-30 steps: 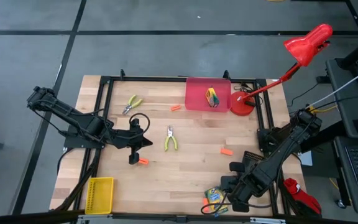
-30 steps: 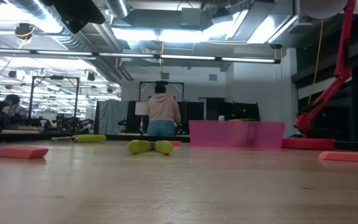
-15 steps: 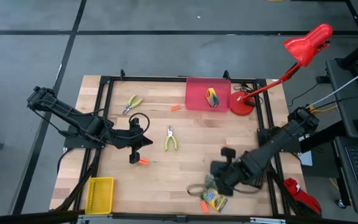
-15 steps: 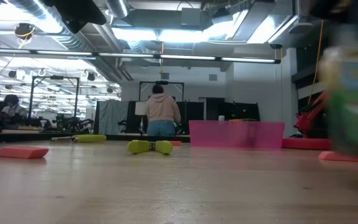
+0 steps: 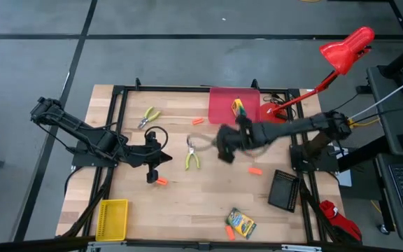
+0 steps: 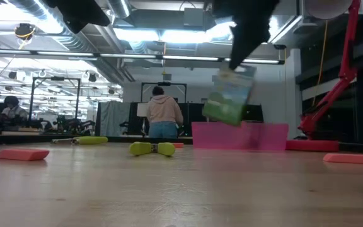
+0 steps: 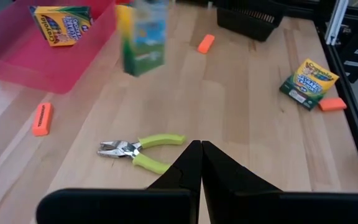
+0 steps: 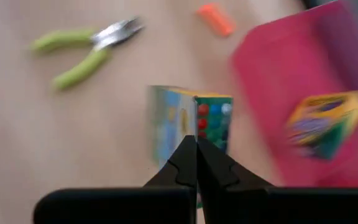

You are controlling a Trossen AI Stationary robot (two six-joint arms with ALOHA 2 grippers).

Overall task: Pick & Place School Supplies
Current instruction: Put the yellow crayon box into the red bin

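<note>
My right gripper (image 5: 224, 145) is shut on a green-and-yellow crayon box (image 6: 230, 96), high above the table's middle, just in front of the red bin (image 5: 219, 112). The box also shows in the left wrist view (image 7: 143, 38). A second crayon box (image 5: 239, 108) lies inside the red bin. A third (image 5: 241, 222) lies flat near the front edge. My left gripper (image 5: 161, 159) is shut and empty at centre left, near one pair of pliers (image 5: 192, 155). The other pliers (image 5: 147, 117) lie at the far left. Orange sticks (image 5: 255, 170) lie scattered on the table. My right gripper pinches the crayon box by its upper end (image 8: 194, 134) between its two fingers, which come from above. The box hangs below the fingers, tilted, lifted clear of the table (image 6: 230, 96).
A black bin (image 5: 284, 189) stands at the right, and a yellow bin (image 5: 111, 218) at the front left corner. A red desk lamp (image 5: 341, 52) has its base (image 5: 271, 119) beside the red bin. A person (image 6: 164, 113) stands in the room beyond the table.
My right gripper has lifted one crayon box from the front right of the table. It has carried it up and toward the far edge and a little left, to just in front of the red bin. The other box has stayed near the front edge.
</note>
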